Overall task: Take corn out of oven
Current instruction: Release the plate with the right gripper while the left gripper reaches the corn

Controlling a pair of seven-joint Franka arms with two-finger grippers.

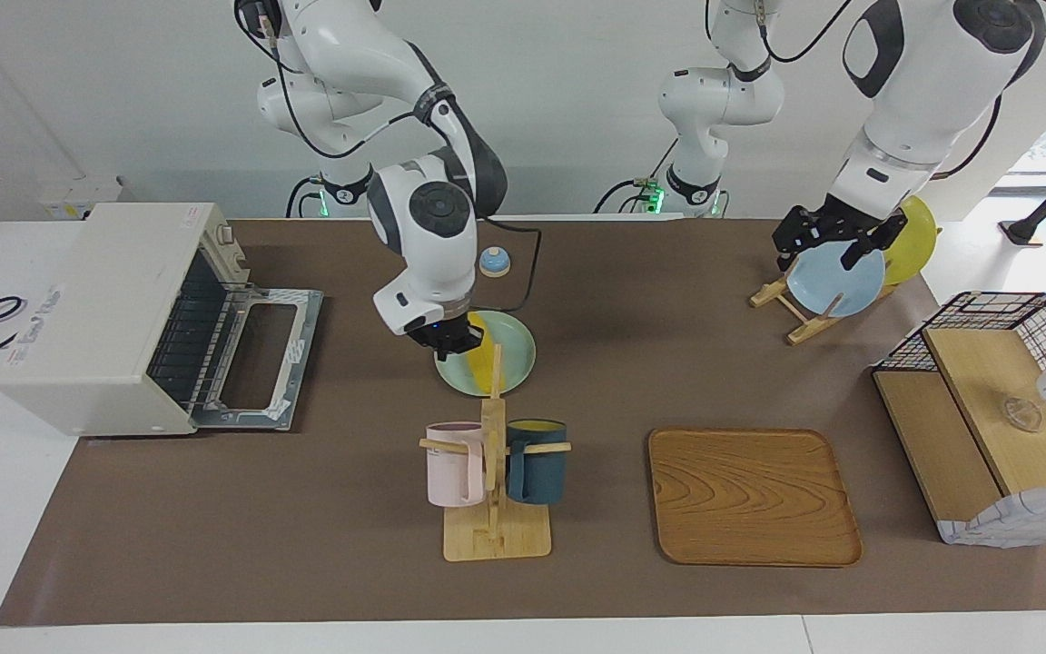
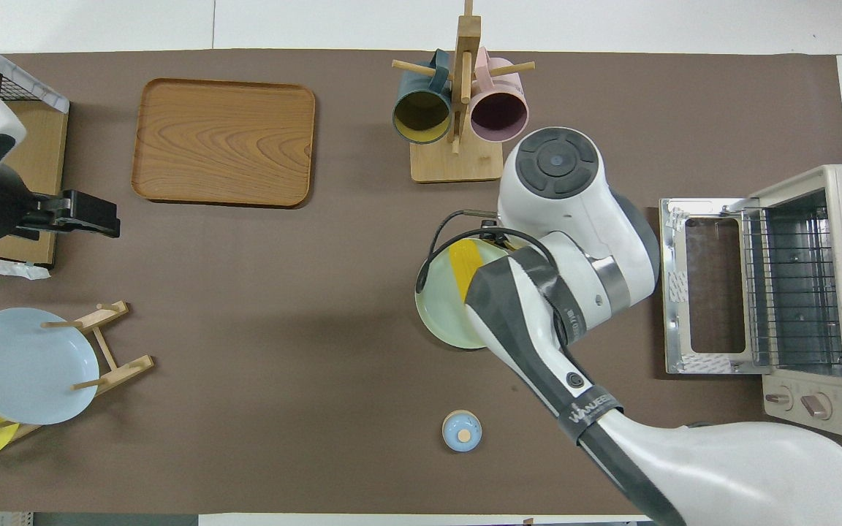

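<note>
facing view: corn out, oven door down

facing view: the corn (image 1: 484, 356) lies on the green plate (image 1: 516, 350), well apart from the oven (image 1: 114, 313), so extraction looks done. the right pincer (image 1: 450, 338) hangs shut and empty over the plate's edge. the left pincer (image 1: 833, 238) waits open high up beside the basket shelf (image 1: 795, 304).

overhead view: the right arm covers much of the corn (image 2: 465, 267); the oven (image 2: 805, 299) rack shows bare.

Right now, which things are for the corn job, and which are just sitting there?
For the job: corn on the green plate, open oven, right gripper.

Just sitting: mug rack, wooden tray, plate stand, basket shelf, small bell.
</note>
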